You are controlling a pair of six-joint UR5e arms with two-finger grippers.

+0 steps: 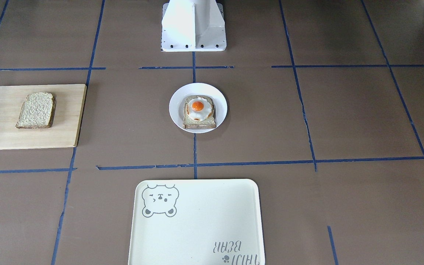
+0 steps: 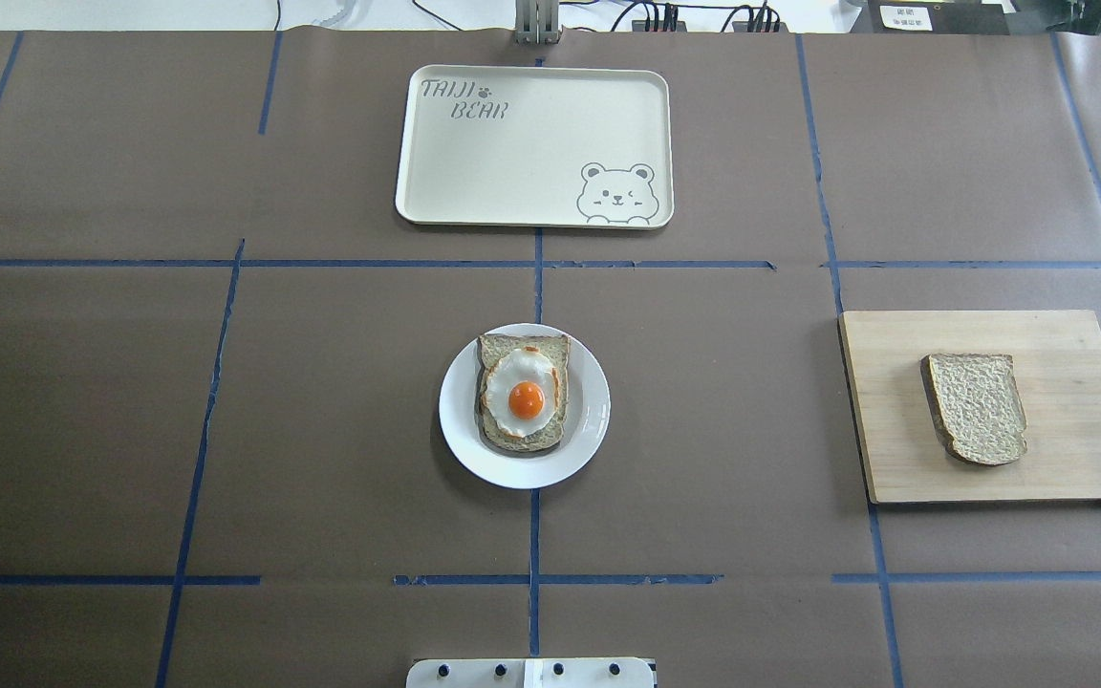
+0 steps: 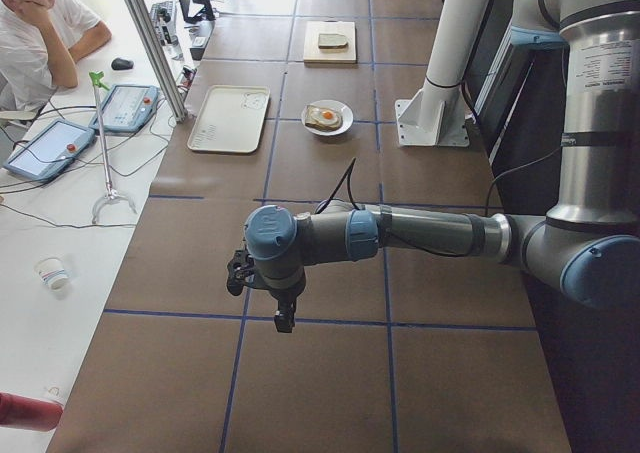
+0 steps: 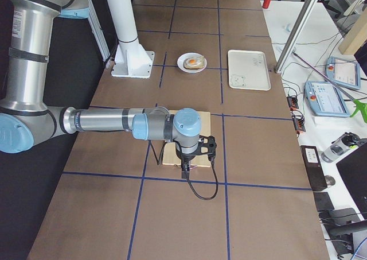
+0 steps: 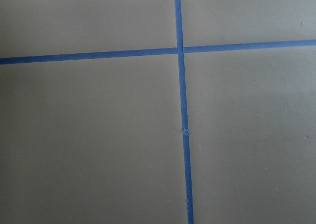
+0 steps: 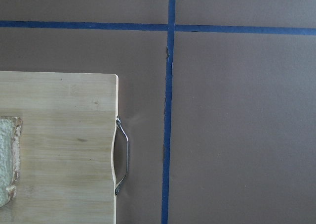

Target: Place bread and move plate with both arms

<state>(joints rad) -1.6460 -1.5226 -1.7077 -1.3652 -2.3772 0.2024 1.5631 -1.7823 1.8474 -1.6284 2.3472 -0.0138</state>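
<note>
Two side views alone show arms [image 3: 420,235] (overhead shows bread [image 2: 978,409]).

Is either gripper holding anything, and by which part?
Nothing: left gripper and right gripper hang empty; the light-brown bread slice lies on the wooden board, the round white plate on the table.

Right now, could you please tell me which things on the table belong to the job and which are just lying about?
For the job: the plain bread, the white plate, the left arm, the right arm.

Not named in the job: the bear tray, the wooden board under the bread, the egg toast on the plate.
</note>
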